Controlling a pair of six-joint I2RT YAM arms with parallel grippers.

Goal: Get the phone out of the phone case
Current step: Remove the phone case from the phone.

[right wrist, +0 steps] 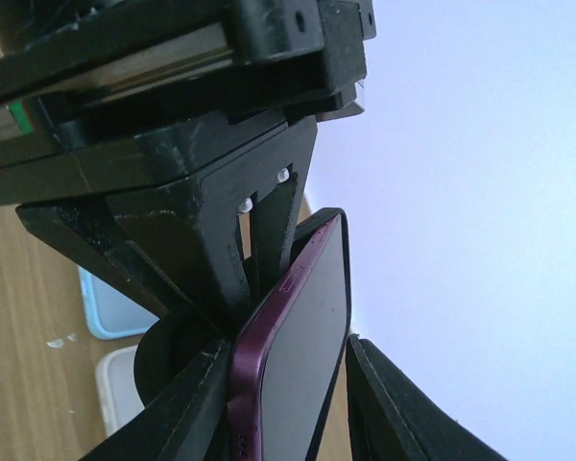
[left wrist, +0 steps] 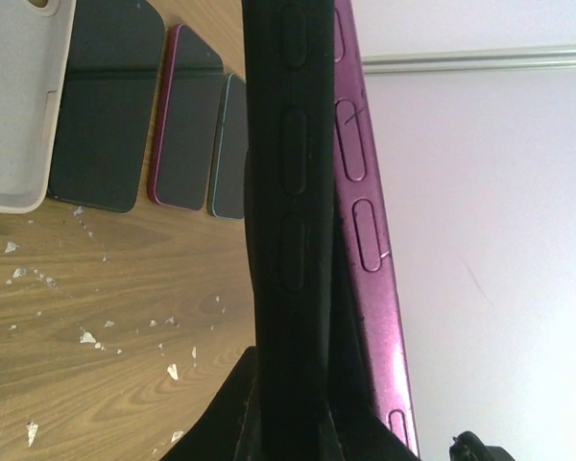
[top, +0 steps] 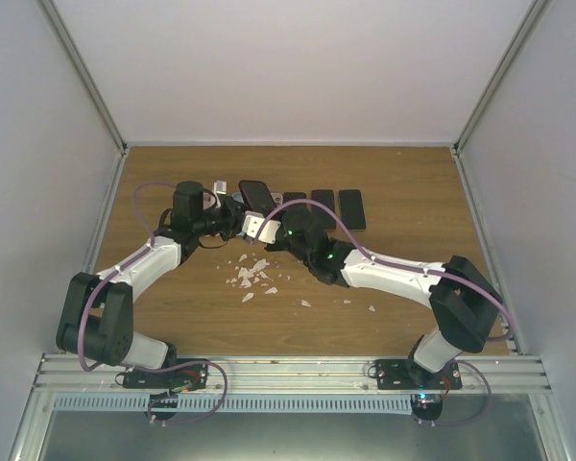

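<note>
A purple phone [right wrist: 302, 355] is held up edge-on above the table, partly levered out of its black case [left wrist: 288, 192]. Its purple side [left wrist: 365, 250] stands clear of the case along one long edge. My left gripper [left wrist: 293, 413] is shut on the case's edge. My right gripper [right wrist: 283, 346] straddles the phone. One of its fingers [right wrist: 187, 394] touches the purple edge, and a narrow gap shows at the other finger [right wrist: 403, 403]. From above, the phone [top: 256, 194] tilts up between left gripper [top: 232, 213] and right gripper [top: 259, 226].
A row of dark phones [top: 324, 206] lies flat behind the grippers, also seen as a row of phones [left wrist: 187, 115]. A white case [left wrist: 14, 106] lies beside them. White chips [top: 252, 277] are scattered mid-table. A light blue case [right wrist: 115, 312] lies below.
</note>
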